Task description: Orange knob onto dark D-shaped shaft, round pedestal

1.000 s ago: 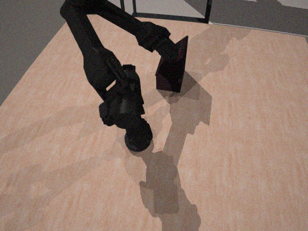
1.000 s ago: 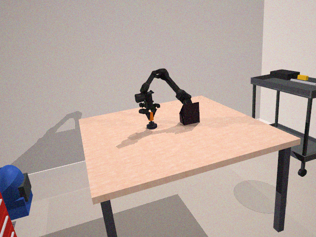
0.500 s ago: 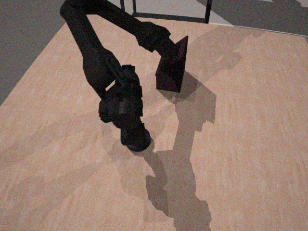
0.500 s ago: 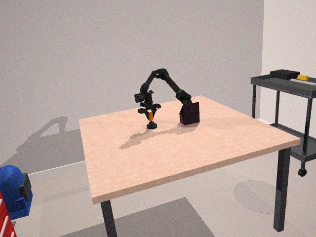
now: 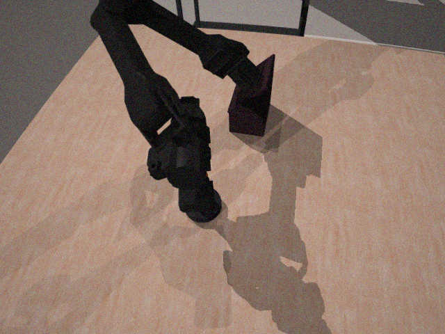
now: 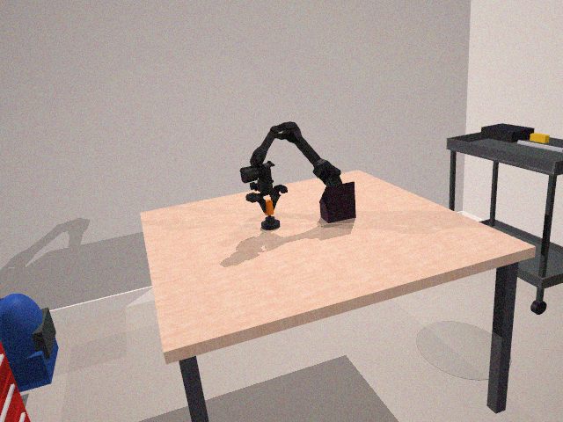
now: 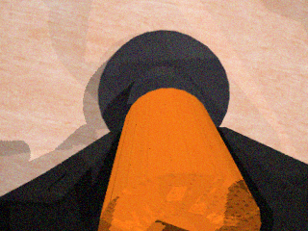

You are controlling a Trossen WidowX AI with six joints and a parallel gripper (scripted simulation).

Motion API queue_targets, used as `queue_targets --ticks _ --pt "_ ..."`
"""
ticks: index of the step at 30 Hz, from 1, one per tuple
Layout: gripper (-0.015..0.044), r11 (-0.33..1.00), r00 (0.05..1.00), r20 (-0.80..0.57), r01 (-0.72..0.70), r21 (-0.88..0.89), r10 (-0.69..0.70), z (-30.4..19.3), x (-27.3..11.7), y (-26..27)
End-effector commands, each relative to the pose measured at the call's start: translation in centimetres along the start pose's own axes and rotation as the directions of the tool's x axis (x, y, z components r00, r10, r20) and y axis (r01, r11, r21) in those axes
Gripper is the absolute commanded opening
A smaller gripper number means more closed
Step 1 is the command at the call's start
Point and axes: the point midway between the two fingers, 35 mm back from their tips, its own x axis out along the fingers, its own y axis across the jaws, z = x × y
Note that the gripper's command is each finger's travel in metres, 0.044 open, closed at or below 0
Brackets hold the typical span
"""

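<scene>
My gripper (image 6: 269, 211) (image 7: 168, 139) is shut on the orange knob (image 6: 269, 207) (image 7: 168, 144), with one dark finger on each side of it. The knob is upright or nearly so, over the dark round pedestal (image 6: 271, 224) (image 7: 164, 45). In the exterior view a short dark part shows between the orange and the pedestal's disc; whether it is shaft or fingertips I cannot tell. The knob's lower end hides the shaft in the wrist view, so whether the shaft is in the hole is not visible. In the top view the arm hides nearly all of the knob.
The arm's dark base block (image 5: 247, 122) (image 6: 338, 202) stands on the wooden table (image 5: 377, 216) (image 6: 318, 272), beyond the pedestal in the top view. Shadows of the arm fall across the table. A dark cart (image 6: 504, 152) stands off the table at the right in the exterior view.
</scene>
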Motion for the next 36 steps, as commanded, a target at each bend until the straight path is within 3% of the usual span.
queue_targets --ticks 1,15,23,36 --pt "0.0000 1.000 1.000 0.002 0.001 0.002 -0.001 0.01 0.12 -0.01" --pt "0.0000 1.000 1.000 0.001 0.001 0.002 -0.001 0.12 -0.35 0.21" --pt "0.0000 0.978 1.000 0.001 0.000 0.210 -0.001 0.20 -0.24 0.35" --pt "0.0000 0.978 1.000 0.002 0.000 0.210 -0.001 0.08 -0.02 0.10"
